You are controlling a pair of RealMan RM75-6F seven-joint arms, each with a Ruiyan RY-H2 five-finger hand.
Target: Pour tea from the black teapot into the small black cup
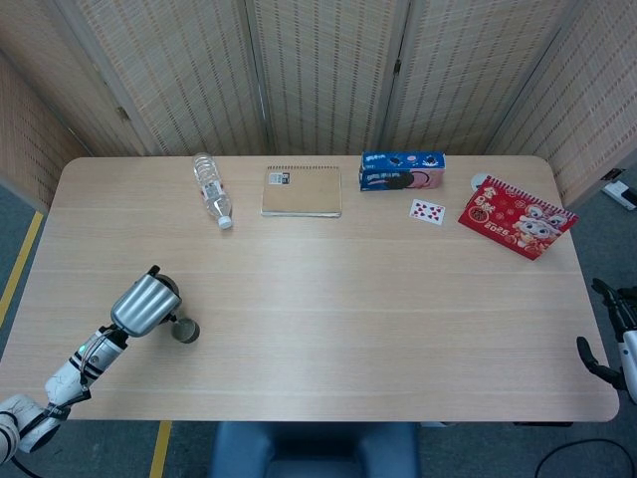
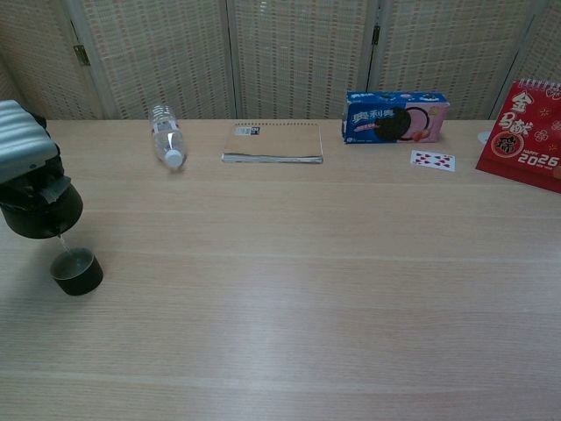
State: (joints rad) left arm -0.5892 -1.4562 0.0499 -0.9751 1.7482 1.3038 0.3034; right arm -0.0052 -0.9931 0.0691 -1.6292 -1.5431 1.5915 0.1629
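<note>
We see the left hand at about 8 o'clock on the table, wrapped around the black teapot and holding it tilted above the wood. A thin stream falls from the spout into the small black cup, which stands on the table just under the teapot, toward 4 o'clock from it. In the head view the same hand covers most of the teapot, and the cup shows just beside it.

The right hand is at the table's 4 o'clock edge, off the surface; we cannot tell how its fingers lie.

Along the far side, from 11 to 2 o'clock, lie a water bottle, a notebook, a blue cookie box, a playing card and a red calendar.
</note>
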